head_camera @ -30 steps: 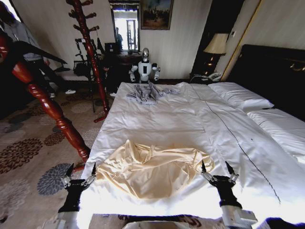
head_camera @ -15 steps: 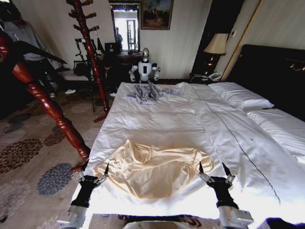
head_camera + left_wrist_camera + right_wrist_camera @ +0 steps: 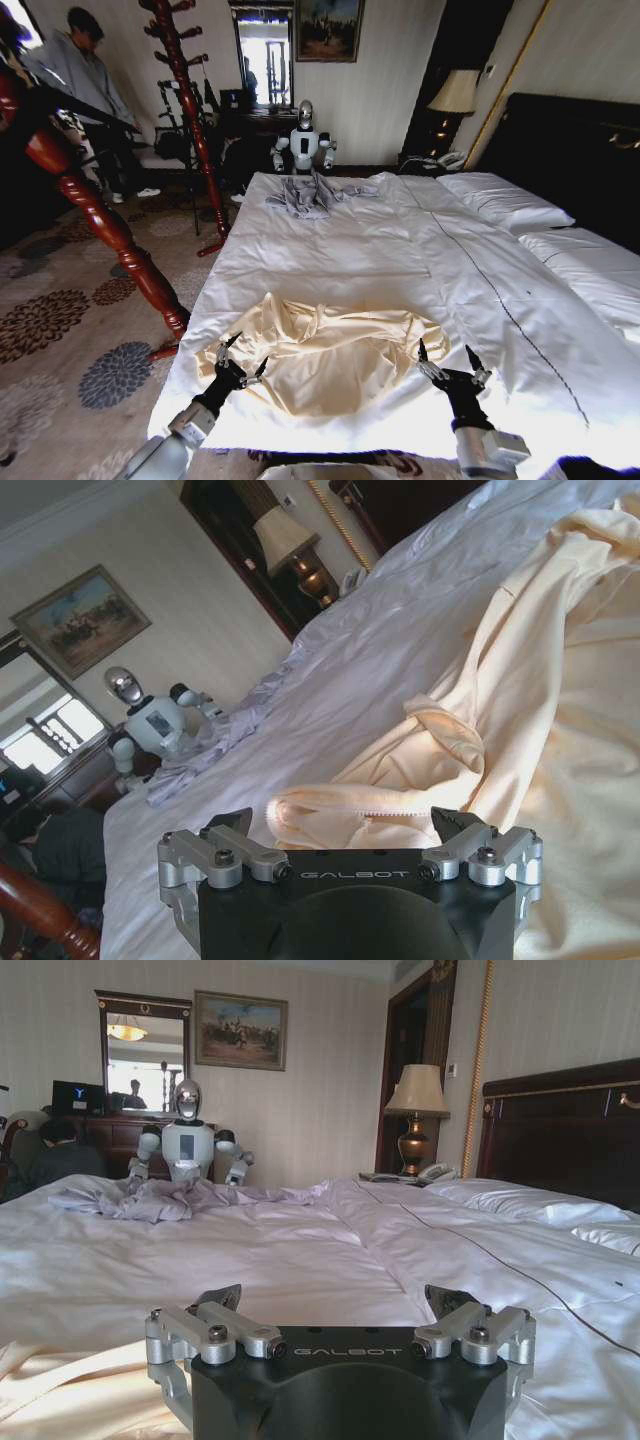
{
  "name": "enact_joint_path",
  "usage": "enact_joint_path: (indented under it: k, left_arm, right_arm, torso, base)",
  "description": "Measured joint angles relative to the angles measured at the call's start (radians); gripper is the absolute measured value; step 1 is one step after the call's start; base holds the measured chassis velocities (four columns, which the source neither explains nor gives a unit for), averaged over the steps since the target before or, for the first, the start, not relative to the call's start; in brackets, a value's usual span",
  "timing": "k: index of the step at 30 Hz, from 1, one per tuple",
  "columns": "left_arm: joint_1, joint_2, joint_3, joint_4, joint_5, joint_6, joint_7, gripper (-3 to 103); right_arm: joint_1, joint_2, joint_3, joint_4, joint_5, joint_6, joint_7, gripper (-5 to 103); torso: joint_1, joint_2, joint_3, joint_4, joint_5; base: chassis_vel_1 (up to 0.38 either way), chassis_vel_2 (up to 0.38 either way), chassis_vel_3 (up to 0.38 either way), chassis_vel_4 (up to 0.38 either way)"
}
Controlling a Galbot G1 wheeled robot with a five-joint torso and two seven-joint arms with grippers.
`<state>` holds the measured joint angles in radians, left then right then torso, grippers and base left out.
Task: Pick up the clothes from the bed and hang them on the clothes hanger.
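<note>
**Both claws low at the near edge of the bed, flanking the cream garment**

We see the bed (image 3: 400, 250) taking up most of the head view, its white sheets running from the lower edge of the frame up to the centre, with white pillows (image 3: 505, 205) at the right and the dark headboard (image 3: 570, 150) behind them at the far right. A red-brown wooden coat stand (image 3: 95, 215) slants across the left side of the frame, over the patterned carpet (image 3: 60, 310).

The clothes (image 3: 320, 350), a pale cream-yellow garment, lie crumpled on the sheet in the lower centre of the frame, close to the bed's near edge. A smaller grey garment (image 3: 310, 192) lies well apart from them, in the upper centre, at the bed's far end, and a small white humanoid robot (image 3: 303, 140) stands just beyond it.

The left claw (image 3: 240, 360) sits at the lower left of the garment, its fingers spread apart, right at the cloth's edge; in the left wrist view a rolled hem of the cloth lies just ahead of the open fingers, though we cannot say for sure whether they touch it. The right claw (image 3: 447, 361) is at the lower right, just beside the garment's right edge, over white sheet, its fingers also apart and holding nothing.
</note>
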<state>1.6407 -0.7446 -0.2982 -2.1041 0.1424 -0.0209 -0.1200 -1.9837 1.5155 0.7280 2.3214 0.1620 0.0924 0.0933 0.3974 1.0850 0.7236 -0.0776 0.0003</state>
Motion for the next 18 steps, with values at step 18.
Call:
enact_joint_path:
  k: [18]
  left_arm:
    - [-0.567,0.114,0.493,0.191,-0.08,0.086,0.005,100]
  right_arm:
    - [0.015,0.059,-0.016,-0.024,0.006,-0.022,0.011,100]
  torso:
    - [0.0,0.0,0.0,-0.0004,-0.0002]
  base:
    - [0.0,0.0,0.0,0.0]
